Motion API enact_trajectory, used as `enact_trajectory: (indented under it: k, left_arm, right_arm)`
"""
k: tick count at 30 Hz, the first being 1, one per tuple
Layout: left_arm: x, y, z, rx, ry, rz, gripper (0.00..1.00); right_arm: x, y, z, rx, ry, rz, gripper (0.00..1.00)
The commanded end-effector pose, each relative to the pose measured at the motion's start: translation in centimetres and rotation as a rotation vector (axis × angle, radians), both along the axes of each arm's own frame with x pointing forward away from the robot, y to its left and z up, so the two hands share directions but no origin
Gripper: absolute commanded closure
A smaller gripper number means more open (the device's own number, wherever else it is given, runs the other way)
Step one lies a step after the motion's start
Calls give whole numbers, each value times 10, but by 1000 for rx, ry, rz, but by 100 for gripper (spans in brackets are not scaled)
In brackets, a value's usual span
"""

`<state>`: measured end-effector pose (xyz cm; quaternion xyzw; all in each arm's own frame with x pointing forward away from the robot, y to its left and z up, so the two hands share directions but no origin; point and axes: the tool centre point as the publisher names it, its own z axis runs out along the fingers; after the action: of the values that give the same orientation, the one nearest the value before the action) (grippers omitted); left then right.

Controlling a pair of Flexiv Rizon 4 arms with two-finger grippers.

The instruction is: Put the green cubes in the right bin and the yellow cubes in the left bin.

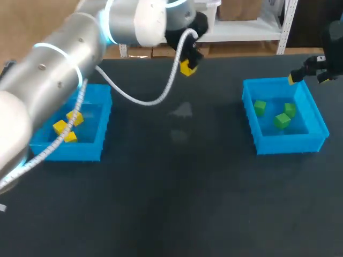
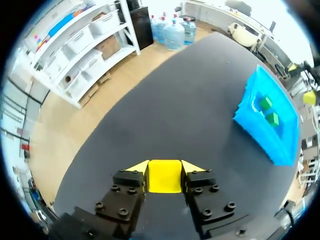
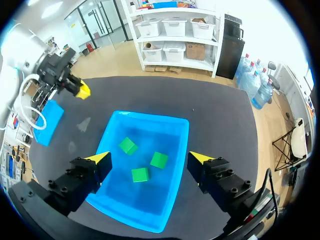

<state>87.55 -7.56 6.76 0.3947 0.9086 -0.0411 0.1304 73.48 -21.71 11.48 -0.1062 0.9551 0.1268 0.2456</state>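
My left gripper (image 1: 188, 64) hangs above the far middle of the table, shut on a yellow cube (image 1: 187, 68); both yellow-tipped fingers press its sides (image 2: 164, 176). The left blue bin (image 1: 98, 124) holds three yellow cubes (image 1: 68, 127). My right gripper (image 1: 308, 72) stands open over the far edge of the right blue bin (image 1: 284, 143), with nothing between its fingers. In the right wrist view the right bin (image 3: 150, 116) lies under that gripper (image 3: 150, 159), holding three green cubes (image 3: 140, 174). The held yellow cube (image 3: 83, 92) also shows there, off beyond the bin.
A white cable (image 1: 161, 93) loops from my left arm above the table. Black tabletop (image 1: 182, 176) stretches between the two bins. The right bin (image 2: 265, 142) lies to the right of my left gripper (image 2: 165, 167) and somewhat nearer me.
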Motion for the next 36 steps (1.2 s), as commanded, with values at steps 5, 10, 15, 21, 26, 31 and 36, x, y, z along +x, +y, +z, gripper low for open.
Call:
enact_trajectory:
  k: [5, 10, 15, 21, 26, 31, 36]
  left_arm:
    - [-66, 139, 51, -87, -126, 155, 100]
    - [-84, 208, 58, -64, -142, 285, 100]
    - [-109, 260, 58, -56, -138, 401, 100]
    - [-138, 295, 45, -63, -108, 498, 100]
    - [-159, 311, 29, -75, -75, 552, 100]
    - [-176, 318, 13, -86, -34, 578, 100]
    - [-190, 316, 6, -110, -19, 600, 100]
  right_arm:
    - [-2, 0, 0, -2, -4, -3, 0]
    - [-2, 0, 0, -2, -4, -3, 0]
    - [-2, 0, 0, -2, -4, -3, 0]
    - [-2, 0, 0, -2, -4, -3, 0]
    - [-2, 0, 0, -2, -4, -3, 0]
    - [-2, 0, 0, -2, -4, -3, 0]
    - [-2, 0, 0, -2, -4, -3, 0]
